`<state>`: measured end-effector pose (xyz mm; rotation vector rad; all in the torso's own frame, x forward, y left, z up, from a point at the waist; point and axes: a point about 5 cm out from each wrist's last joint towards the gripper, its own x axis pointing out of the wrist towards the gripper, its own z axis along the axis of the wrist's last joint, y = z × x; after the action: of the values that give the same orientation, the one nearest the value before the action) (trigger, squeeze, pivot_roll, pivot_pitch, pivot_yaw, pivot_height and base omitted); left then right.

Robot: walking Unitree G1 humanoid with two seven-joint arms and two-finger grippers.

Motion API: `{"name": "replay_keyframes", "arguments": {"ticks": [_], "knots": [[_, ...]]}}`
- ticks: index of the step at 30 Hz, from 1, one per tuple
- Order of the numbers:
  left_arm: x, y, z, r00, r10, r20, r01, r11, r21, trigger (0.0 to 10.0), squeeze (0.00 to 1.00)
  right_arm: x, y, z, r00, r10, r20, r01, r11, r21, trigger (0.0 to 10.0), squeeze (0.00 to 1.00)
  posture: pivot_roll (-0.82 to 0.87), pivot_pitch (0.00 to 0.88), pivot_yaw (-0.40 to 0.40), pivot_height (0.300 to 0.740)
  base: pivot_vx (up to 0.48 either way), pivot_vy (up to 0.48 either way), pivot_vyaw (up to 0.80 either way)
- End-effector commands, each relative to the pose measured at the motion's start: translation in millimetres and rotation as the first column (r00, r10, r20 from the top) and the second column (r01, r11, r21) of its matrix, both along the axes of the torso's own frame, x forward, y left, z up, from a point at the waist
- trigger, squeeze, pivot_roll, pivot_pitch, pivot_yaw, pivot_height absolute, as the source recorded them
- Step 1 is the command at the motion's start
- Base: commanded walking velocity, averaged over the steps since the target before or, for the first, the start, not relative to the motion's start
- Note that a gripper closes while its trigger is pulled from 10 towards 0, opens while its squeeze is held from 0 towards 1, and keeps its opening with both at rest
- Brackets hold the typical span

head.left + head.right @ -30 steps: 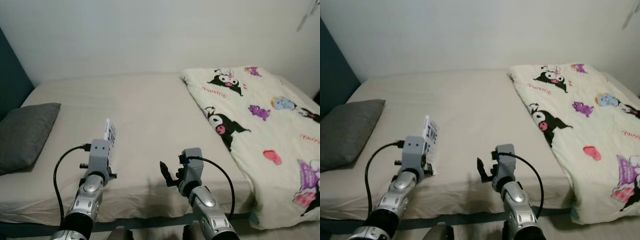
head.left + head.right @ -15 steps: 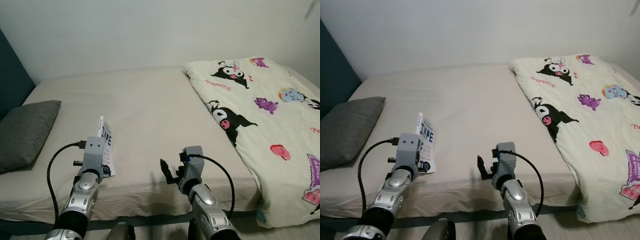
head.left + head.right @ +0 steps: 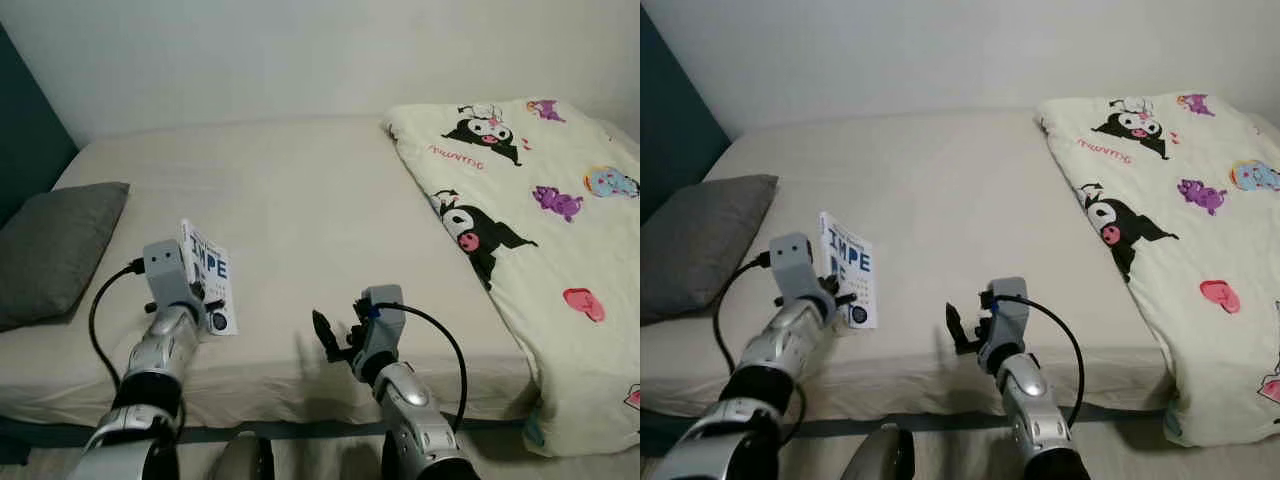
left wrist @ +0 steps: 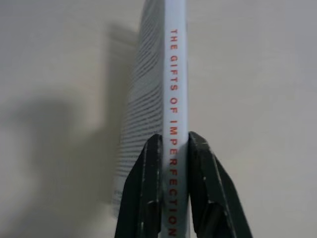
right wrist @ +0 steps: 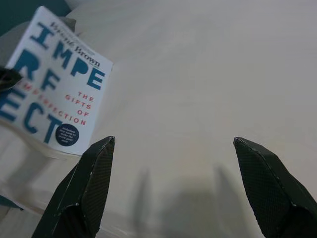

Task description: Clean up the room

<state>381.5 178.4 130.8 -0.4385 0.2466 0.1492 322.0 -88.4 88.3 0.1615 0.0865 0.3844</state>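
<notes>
The left tool [image 4: 171, 148] pinches a white book [image 3: 208, 276] by its spine, holding it on edge over the front of the bed [image 3: 300, 200], near a grey pillow [image 3: 55, 250]. The right tool [image 5: 173, 183] hangs with its fingers spread wide and empty, just above the bed's front edge, beside the book. A cartoon-print blanket [image 3: 520, 190] covers the bed's right side.

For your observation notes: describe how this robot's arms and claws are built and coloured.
Both arms are jointed silver metal segments ending in grey box-shaped wrist housings. A black cable loops from each wrist. The left claw and right claw each have two long, tapering black fingers with a finely textured surface.
</notes>
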Motion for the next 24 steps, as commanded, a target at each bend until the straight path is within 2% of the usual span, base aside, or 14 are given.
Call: {"name": "replay_keyframes", "arguments": {"ticks": [1,2,4,5,7,9,10,12,14,15,17,20,22,24], "knots": [[-6.7,-19.4,-20.3,0.995,-0.031,-0.093,0.009,0.974,-0.226,10.0,0.0,-4.0,1.7,-4.6,1.0,0.016,-0.022,-0.016,1.0,-0.003,10.0,0.0,0.1,0.321,0.03,0.616,0.0,0.0,0.0],[-6.7,-19.4,-20.3,0.995,-0.031,-0.093,0.009,0.974,-0.226,10.0,0.0,-4.0,1.7,-4.6,1.0,0.016,-0.022,-0.016,1.0,-0.003,10.0,0.0,0.1,0.321,0.03,0.616,0.0,0.0,0.0],[-9.2,-24.8,-21.7,0.994,0.006,-0.109,-0.042,0.942,-0.333,10.0,0.0,-3.9,1.1,-4.2,1.0,0.014,-0.022,-0.014,1.0,-0.003,10.0,0.0,0.09,0.318,0.031,0.616,0.0,0.0,0.0],[-9.2,-24.8,-21.7,0.994,0.006,-0.109,-0.042,0.942,-0.333,10.0,0.0,-3.9,1.1,-4.2,1.0,0.014,-0.022,-0.014,1.0,-0.003,10.0,0.0,0.09,0.318,0.031,0.616,0.0,0.0,0.0],[-11.8,-27.9,-24.2,0.991,0.024,-0.134,-0.081,0.896,-0.437,10.0,0.0,-3.9,0.9,-3.4,1.0,0.013,-0.023,-0.013,1.0,-0.002,10.0,0.0,0.09,0.32,0.032,0.616,0.0,0.0,0.0],[-12.3,-28.7,-23.5,0.993,0.007,-0.119,-0.058,0.903,-0.427,10.0,0.0,-3.9,1.0,-2.9,1.0,0.014,-0.024,-0.014,1.0,-0.001,10.0,0.0,0.09,0.318,0.031,0.616,0.0,0.0,0.0],[-13.0,-31.4,-19.9,0.996,-0.048,-0.082,0.016,0.937,-0.348,10.0,0.0,-3.9,1.3,-2.4,1.0,0.016,-0.025,-0.016,1.0,0.0,10.0,0.0,0.1,0.318,0.029,0.616,0.0,0.0,0.0],[-12.7,-33.0,-15.5,0.996,-0.069,-0.055,0.047,0.945,-0.324,10.0,0.0,-3.6,1.8,-2.0,1.0,0.018,-0.024,-0.018,1.0,0.0,10.0,0.0,0.1,0.315,0.028,0.616,0.0,0.0,0.0],[-10.4,-31.4,-3.1,0.999,-0.05,-0.004,0.045,0.92,-0.389,10.0,0.0,-2.9,2.6,-1.4,0.999,0.023,-0.024,-0.023,1.0,-0.001,10.0,0.0,0.1,0.312,0.027,0.616,0.0,0.0,0.0],[-10.4,-31.4,-3.1,0.999,-0.05,-0.004,0.045,0.92,-0.389,10.0,0.0,-2.9,2.6,-1.4,0.999,0.023,-0.024,-0.023,1.0,-0.001,10.0,0.0,0.1,0.312,0.027,0.616,0.0,0.0,0.0],[-9.1,-28.6,3.0,1.0,-0.016,0.021,0.024,0.898,-0.44,10.0,0.0,-2.6,2.8,-1.0,0.999,0.024,-0.023,-0.024,1.0,0.0,10.0,0.0,0.1,0.31,0.026,0.616,0.0,0.0,0.0],[-4.2,-27.5,17.1,0.997,0.027,0.069,0.014,0.843,-0.537,10.0,0.0,-1.9,2.8,-0.4,0.999,0.025,-0.021,-0.025,1.0,0.0,10.0,0.0,0.1,0.3,0.024,0.616,0.0,0.0,0.0],[-2.9,-27.9,20.8,0.996,0.03,0.08,0.02,0.832,-0.554,10.0,0.0,-1.7,2.7,-0.3,0.999,0.025,-0.02,-0.025,1.0,0.0,10.0,0.0,0.1,0.299,0.025,0.616,0.0,0.0,0.0],[1.4,-27.9,34.8,0.991,0.059,0.124,0.032,0.779,-0.626,10.0,0.0,-1.4,2.2,0.1,1.0,0.025,-0.019,-0.025,1.0,-0.001,10.0,0.0,0.1,0.294,0.026,0.616,0.0,0.0,0.0]]}}
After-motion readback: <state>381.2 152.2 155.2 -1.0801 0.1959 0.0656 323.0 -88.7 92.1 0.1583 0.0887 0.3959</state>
